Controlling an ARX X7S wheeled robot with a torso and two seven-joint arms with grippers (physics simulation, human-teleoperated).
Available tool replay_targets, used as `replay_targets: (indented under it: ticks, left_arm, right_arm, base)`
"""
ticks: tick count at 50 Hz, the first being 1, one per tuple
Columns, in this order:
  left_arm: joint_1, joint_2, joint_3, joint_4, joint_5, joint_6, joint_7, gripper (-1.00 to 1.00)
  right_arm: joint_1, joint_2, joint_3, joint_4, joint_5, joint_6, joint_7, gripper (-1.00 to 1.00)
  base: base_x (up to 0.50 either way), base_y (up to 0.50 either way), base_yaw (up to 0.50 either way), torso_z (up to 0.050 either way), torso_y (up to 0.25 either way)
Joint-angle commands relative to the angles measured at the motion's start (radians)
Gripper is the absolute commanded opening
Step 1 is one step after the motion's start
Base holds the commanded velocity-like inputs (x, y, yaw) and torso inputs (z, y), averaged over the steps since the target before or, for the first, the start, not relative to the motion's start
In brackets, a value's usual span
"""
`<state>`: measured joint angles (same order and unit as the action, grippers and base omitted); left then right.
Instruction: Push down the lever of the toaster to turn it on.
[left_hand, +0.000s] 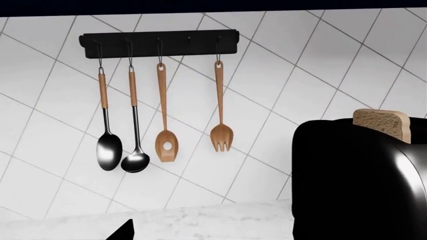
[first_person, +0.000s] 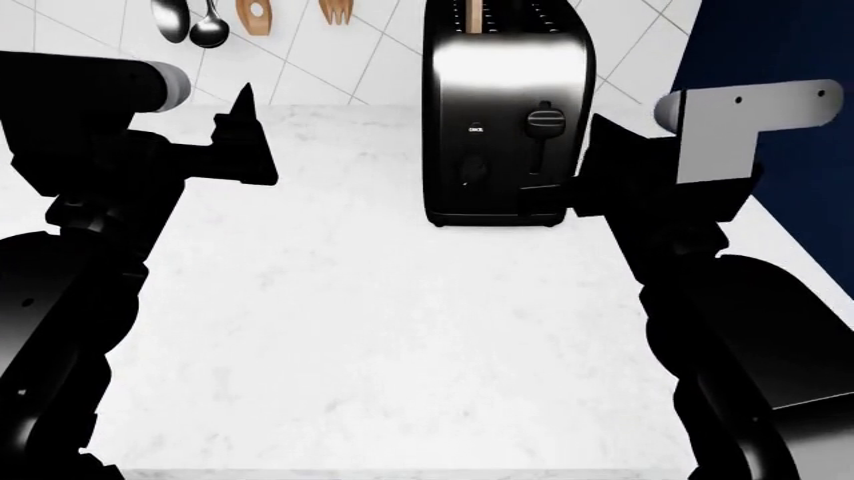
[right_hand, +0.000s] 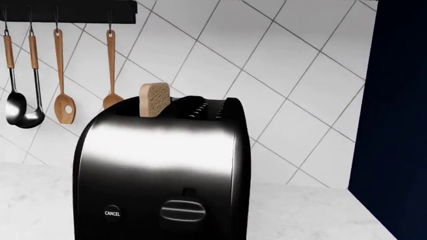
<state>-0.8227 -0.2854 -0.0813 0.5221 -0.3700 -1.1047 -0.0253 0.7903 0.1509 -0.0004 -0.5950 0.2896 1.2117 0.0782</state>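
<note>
The chrome toaster (first_person: 507, 90) stands at the back of the white counter, with a bread slice (right_hand: 154, 99) in one top slot. Its black ribbed lever (first_person: 545, 121) sits high in its vertical slot on the front face. In the right wrist view the lever (right_hand: 182, 211) is close ahead, beside the CANCEL button (right_hand: 112, 213). My right gripper (first_person: 587, 165) hovers just right of the toaster's front, below the lever; its fingers do not show against the black. My left gripper (first_person: 247, 140) is far to the left, with one fingertip (left_hand: 123, 231) set wide.
A black rail (left_hand: 159, 43) on the tiled wall holds several hanging utensils left of the toaster (left_hand: 360, 185). A dark blue panel (first_person: 774, 50) stands to the right. The marble counter (first_person: 374, 330) stretches out in front of the toaster.
</note>
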Motion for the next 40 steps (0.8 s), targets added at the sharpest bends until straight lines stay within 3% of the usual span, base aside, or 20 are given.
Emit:
replay_targets:
  ticks: [1,2,5,12,17,21,27,40]
  left_arm:
    - [0.002,-0.002,-0.001,0.001,-0.005,0.001,-0.004,1.00]
    - [0.003,-0.002,-0.002,0.003,-0.006,0.000,-0.005,1.00]
    - [-0.003,-0.003,-0.001,0.000,-0.006,0.001,-0.007,1.00]
    - [-0.004,-0.005,-0.001,-0.001,-0.008,0.002,-0.010,1.00]
    - [-0.004,-0.006,-0.003,0.000,-0.011,0.000,-0.012,1.00]
    - [-0.006,-0.008,-0.004,0.000,-0.013,-0.001,-0.013,1.00]
    - [-0.004,-0.008,-0.005,0.002,-0.017,-0.002,-0.016,1.00]
    - [0.002,-0.011,-0.005,0.005,-0.021,0.002,-0.020,1.00]
  right_arm:
    - [0.000,-0.021,-0.015,0.012,0.029,0.022,-0.005,-1.00]
    - [0.002,-0.023,-0.010,0.013,0.033,0.030,-0.005,-1.00]
    - [0.152,0.116,0.118,0.018,0.226,0.260,-0.231,-1.00]
    - [0.192,0.160,0.144,0.036,0.283,0.307,-0.286,-1.00]
    - [0.193,0.127,0.163,0.002,0.316,0.354,-0.242,-1.00]
    - [0.193,0.137,0.175,0.019,0.492,0.357,-0.102,-1.00]
    - [0.210,0.133,0.170,0.055,0.591,0.349,0.004,-1.00]
    - [0.228,0.105,0.102,0.130,0.540,0.300,0.119,-1.00]
  base:
    - [0.00,0.00,0.00,0.000,0.000]
    - [0.00,0.00,0.00,0.000,0.000]
    - [0.00,0.00,0.00,0.000,0.000]
    - [0.00,0.00,0.00,0.000,0.000]
    - [0.00,0.00,0.00,0.000,0.000]
    - [0.00,0.00,0.00,0.000,0.000]
    - [0.00,0.00,0.00,0.000,0.000]
    - [0.00,0.00,0.00,0.000,0.000]
